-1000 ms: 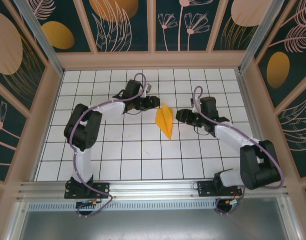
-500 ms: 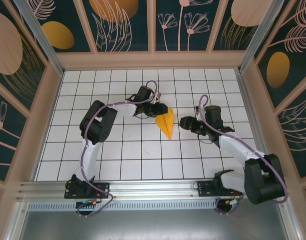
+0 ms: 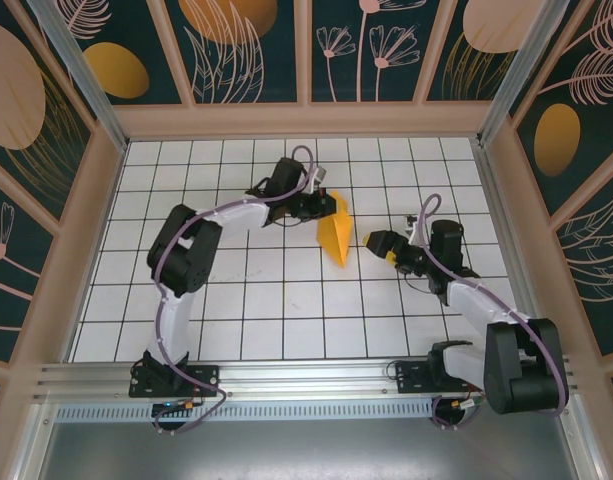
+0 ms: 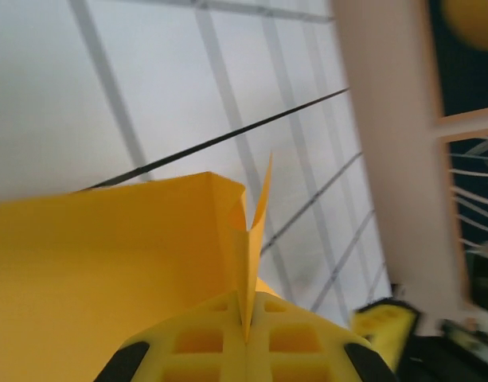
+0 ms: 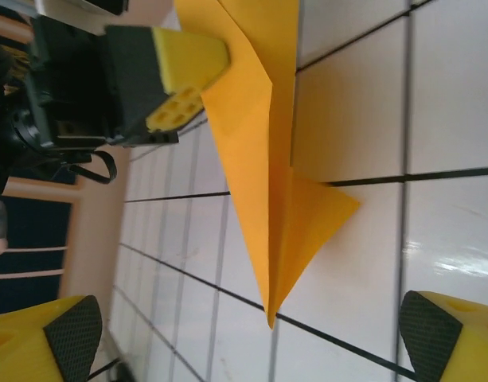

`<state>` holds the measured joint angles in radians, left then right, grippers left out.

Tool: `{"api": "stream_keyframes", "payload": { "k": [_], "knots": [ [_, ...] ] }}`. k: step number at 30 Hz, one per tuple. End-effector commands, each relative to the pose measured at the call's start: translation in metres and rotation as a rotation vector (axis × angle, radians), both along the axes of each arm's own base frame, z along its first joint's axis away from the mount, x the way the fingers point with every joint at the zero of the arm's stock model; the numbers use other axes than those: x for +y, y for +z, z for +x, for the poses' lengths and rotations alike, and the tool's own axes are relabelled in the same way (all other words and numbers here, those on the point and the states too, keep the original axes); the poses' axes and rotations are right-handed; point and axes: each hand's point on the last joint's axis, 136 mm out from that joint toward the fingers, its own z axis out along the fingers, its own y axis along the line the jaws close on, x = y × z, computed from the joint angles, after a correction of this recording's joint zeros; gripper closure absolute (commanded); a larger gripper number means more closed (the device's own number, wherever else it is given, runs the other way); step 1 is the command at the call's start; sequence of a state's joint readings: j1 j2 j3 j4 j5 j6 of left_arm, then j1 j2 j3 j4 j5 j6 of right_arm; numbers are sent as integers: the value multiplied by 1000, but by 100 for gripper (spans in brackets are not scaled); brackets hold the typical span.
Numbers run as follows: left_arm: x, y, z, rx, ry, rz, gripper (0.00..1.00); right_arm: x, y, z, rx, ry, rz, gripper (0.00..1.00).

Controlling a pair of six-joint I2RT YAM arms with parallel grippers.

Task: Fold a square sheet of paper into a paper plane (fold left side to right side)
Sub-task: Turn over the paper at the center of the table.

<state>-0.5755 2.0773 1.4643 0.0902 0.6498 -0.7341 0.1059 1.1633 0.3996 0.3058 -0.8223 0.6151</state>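
Plane [image 3: 335, 232] sits mid-table between the arms, one flap raised. The left wrist view shows the left gripper [image 4: 247, 322] clenched on an upright fold. The right wrist view shows the right gripper [image 5: 251, 338] spread wide, empty. A second ago the left gripper stood short of the plane, unclenched.

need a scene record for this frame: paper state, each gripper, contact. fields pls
object: paper plane, orange-yellow, folded to a narrow dart
location: on the white grid table, pointed tip toward the arm bases
left gripper: shut on a raised fold of the paper plane, near its wide far end
right gripper: open, to the right of the plane, apart from it
contact: left gripper only
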Motion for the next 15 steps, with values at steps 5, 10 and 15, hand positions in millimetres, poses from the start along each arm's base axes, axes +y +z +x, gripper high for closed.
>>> {"api": "stream_keyframes", "payload": {
  "k": [5, 10, 15],
  "knots": [
    [2, 137, -17, -205, -31, -190, 92, 28, 78, -10, -248, 207, 189, 1],
    [1, 164, -31, -210, -72, -260, 91, 51, 107, -9, -330, 290, 204, 1],
    [0, 174, -41, -204, -106, -309, 90, 67, 117, 3, -323, 318, 238, 11]
  ]
}}
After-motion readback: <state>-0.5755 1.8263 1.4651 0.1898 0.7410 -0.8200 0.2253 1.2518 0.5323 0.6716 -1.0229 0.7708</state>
